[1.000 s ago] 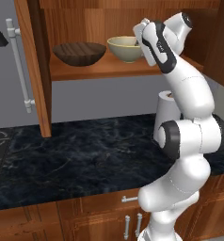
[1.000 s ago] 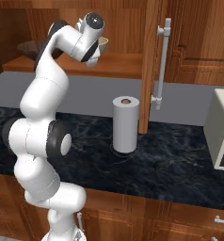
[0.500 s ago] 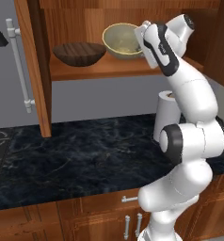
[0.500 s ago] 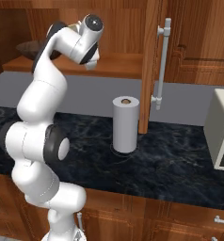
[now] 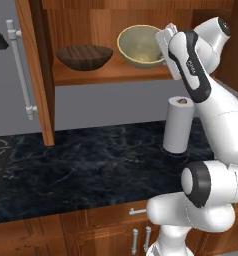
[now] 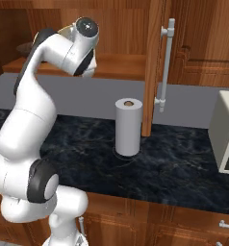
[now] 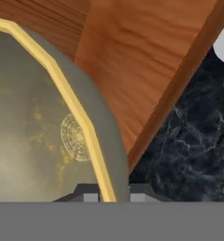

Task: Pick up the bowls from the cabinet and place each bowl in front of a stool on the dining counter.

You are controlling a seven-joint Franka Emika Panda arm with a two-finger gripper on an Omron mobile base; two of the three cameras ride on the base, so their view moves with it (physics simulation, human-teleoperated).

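Cream bowl [image 7: 34,132] cut off by hand view's left edge.

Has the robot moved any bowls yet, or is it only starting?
Only starting. Nothing is delivered yet: the brown bowl sits flat on the cabinet shelf. In hand: the gripper is shut on the rim of the cream bowl, which is tipped up above the shelf. Left: carry that bowl to the dining counter by a stool, then fetch the brown one too.
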